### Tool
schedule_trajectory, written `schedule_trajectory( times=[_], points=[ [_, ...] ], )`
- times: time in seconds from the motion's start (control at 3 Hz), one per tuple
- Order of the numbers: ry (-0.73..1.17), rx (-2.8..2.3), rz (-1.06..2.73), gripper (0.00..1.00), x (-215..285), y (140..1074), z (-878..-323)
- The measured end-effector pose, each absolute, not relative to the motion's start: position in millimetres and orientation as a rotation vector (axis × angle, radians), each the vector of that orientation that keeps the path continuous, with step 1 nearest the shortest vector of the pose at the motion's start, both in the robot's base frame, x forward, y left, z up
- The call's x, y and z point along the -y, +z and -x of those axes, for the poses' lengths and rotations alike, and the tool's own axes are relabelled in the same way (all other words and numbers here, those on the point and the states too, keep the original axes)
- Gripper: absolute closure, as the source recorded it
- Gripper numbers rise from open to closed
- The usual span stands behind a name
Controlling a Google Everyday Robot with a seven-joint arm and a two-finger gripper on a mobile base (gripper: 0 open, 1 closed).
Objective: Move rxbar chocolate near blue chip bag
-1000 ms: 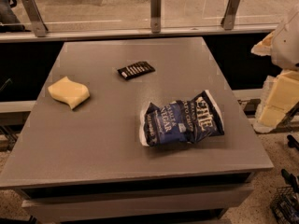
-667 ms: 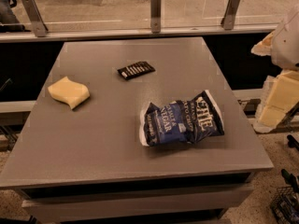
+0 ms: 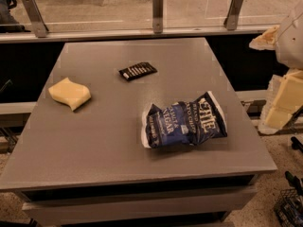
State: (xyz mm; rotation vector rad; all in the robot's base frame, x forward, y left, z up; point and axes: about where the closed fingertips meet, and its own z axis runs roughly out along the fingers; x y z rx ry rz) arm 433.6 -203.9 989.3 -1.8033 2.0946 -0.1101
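Lying flat toward the far side of the tabletop, the bar is well apart from the bag; the move looks unstarted. The tool hangs beyond the right edge; whether it is open I cannot tell.

Dim, warm amber light falls from overhead, evenly across the grey counter. The blue chip bag throws a soft, short shadow along its near edge, and its foil creases catch faint sheen. The floor beyond the rail is brighter, while the space under the counter goes almost black. The tool, at the right edge beyond the counter, looks washed out and pale. The whole view is soft and slightly blocky.
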Motion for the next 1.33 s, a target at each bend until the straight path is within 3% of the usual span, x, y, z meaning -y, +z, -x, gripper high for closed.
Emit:
schedule_trajectory(
  times=[0.67, 1.33],
  points=[
    [-0.100, -2.065, 1.855, 0.00, 207, 989, -440],
    [-0.123, -1.888, 2.080, 0.00, 173, 1000, -445]
  ],
)
